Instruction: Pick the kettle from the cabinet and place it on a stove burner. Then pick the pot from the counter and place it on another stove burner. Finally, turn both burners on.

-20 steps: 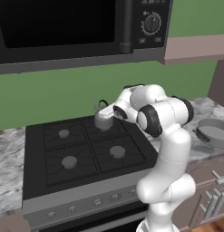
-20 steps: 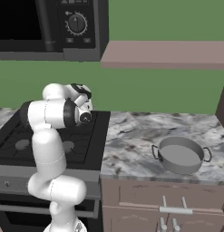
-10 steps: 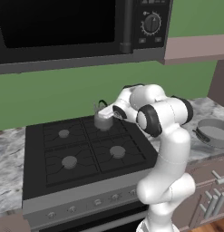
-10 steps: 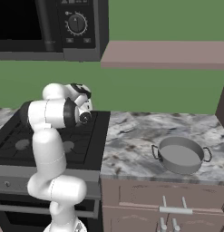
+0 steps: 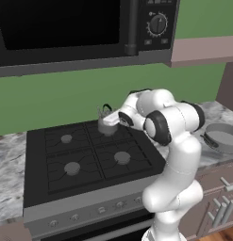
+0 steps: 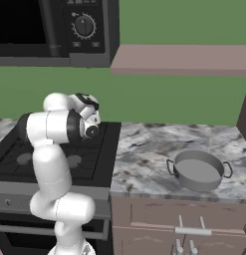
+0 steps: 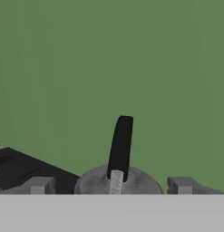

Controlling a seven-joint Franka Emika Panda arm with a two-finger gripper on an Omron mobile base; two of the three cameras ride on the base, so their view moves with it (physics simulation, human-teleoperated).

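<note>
Kettle [image 5: 107, 123] sat on the rear right burner [image 5: 109, 133] of your stove, gripper [image 7: 113, 185] spread either side of it, apparently let go. The pot [image 6: 198, 170] waited on the counter [image 6: 144, 157]; all the burners looked unlit.

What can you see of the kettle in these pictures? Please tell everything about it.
The kettle is small, with a rounded grey body that looks like metal, a thin spout and a black arched handle on top. It stands upright at the back right burner of the black cooktop, in front of the green wall. The gripper is right at it. In the hand view the handle rises between the fingertips, but whether they clamp it cannot be told.
</note>
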